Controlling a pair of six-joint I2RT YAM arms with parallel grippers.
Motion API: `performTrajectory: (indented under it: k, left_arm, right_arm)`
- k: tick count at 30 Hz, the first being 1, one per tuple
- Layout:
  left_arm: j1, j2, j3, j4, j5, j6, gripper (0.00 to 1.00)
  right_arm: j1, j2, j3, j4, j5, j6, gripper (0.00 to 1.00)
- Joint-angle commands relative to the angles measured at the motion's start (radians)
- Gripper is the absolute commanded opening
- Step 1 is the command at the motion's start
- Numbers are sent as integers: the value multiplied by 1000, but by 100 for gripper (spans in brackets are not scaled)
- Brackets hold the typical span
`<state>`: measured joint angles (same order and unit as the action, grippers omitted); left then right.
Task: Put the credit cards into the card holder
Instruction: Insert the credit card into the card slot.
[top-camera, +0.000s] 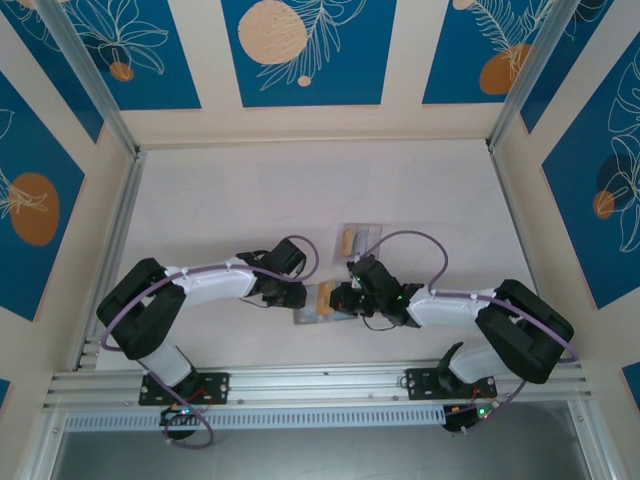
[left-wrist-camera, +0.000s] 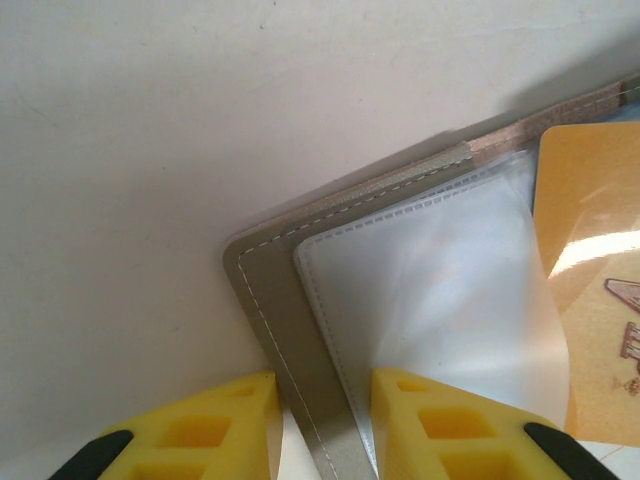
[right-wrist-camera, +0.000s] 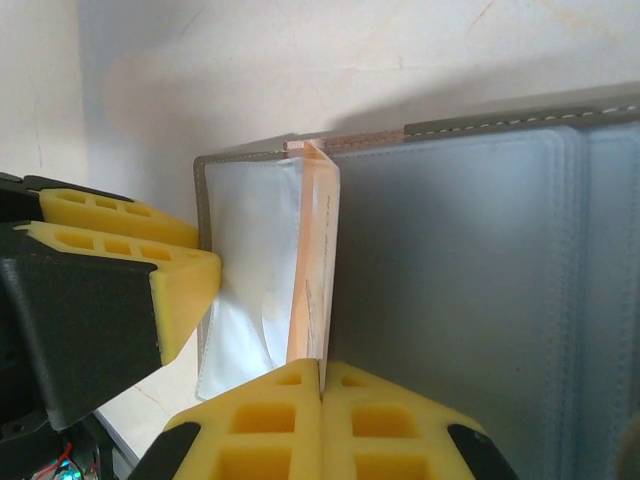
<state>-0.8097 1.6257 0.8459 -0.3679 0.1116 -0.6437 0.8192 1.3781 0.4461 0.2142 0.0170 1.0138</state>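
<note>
Right fingers (right-wrist-camera: 322, 400) are pinched shut on the orange card (right-wrist-camera: 312, 270), holding it edge-on above the open holder (right-wrist-camera: 450, 300), likely lining it up with a clear sleeve (right-wrist-camera: 245, 270). Left fingers (left-wrist-camera: 322, 425), partly open, straddle the holder's stitched edge (left-wrist-camera: 290, 350) to pin it on the worktop (top-camera: 220, 200). Both arms crowd this spot, leaving tight room; bare worktop lies beyond. More cards (top-camera: 357, 240) wait just behind.

Two white-and-black robot arms bend inward over a pale tabletop (top-camera: 220, 200), their grippers meeting at a flat grey card holder (top-camera: 306, 318) with an orange-tan card (top-camera: 322, 297) above it. A clear plastic box (top-camera: 360, 240) lies just beyond.
</note>
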Motion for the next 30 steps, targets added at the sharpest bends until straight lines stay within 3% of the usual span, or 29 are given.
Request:
performTrajectory:
  k: [1, 21, 30]
  left_arm:
    - [-25, 89, -24, 66, 22, 29, 28]
    - [-27, 95, -30, 81, 26, 30, 28]
    - [-26, 103, -30, 88, 28, 32, 29]
  right_arm:
    - [20, 18, -34, -57, 46, 49, 0]
    - [77, 41, -46, -212, 88, 167, 0]
    - [67, 24, -40, -277, 70, 142, 0]
